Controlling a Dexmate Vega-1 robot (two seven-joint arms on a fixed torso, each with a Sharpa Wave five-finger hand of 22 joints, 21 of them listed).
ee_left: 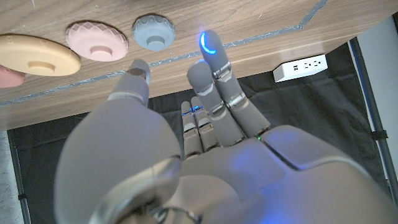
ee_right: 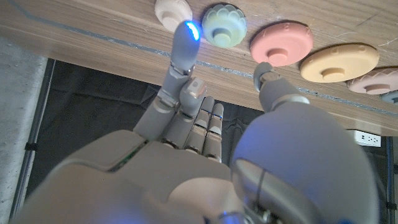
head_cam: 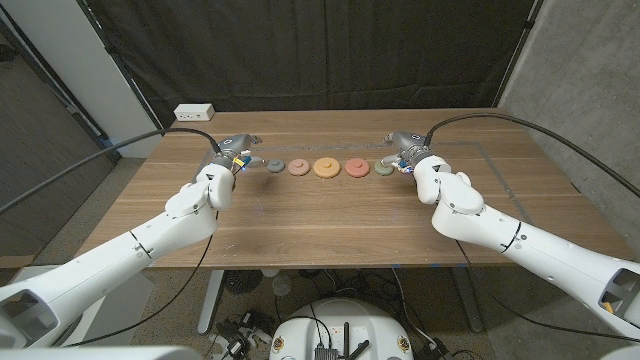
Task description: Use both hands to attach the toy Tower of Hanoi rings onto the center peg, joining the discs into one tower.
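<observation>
Six toy discs lie in a straight row across the middle of the wooden table (head_cam: 330, 215), each a round flat piece with a raised hub at its centre. In the head view, from the robot's left to its right, five of them are a small grey-blue disc (head_cam: 273, 166), a light pink disc (head_cam: 298, 167), a larger yellow-orange disc (head_cam: 325, 167) in the middle, a salmon pink disc (head_cam: 356, 168) and a small pale green disc (head_cam: 384, 169). They sit near one another with small gaps between them. The wrist views show scalloped, petal-like edges on the grey-blue, light pink and green discs. The right wrist view also shows a small cream disc (ee_right: 173, 10) just beyond the green one, partly cut off at the picture's edge.

The left hand (head_cam: 229, 160) sits at the left end of the row, just beside the grey-blue disc. Its fingers are apart and hold nothing; in the left wrist view one finger (ee_left: 210, 57) with a glowing blue tip reaches toward the table near the grey-blue disc, with the thumb spread to the side.

The right hand (head_cam: 407, 155) sits at the right end of the row, just beside the green disc. Its fingers are also spread and empty; in the right wrist view its blue-lit fingertip (ee_right: 185, 38) points between the cream and green discs, while the thumb points toward the salmon pink disc.

A white power strip (head_cam: 195, 112) lies at the table's far left corner.
</observation>
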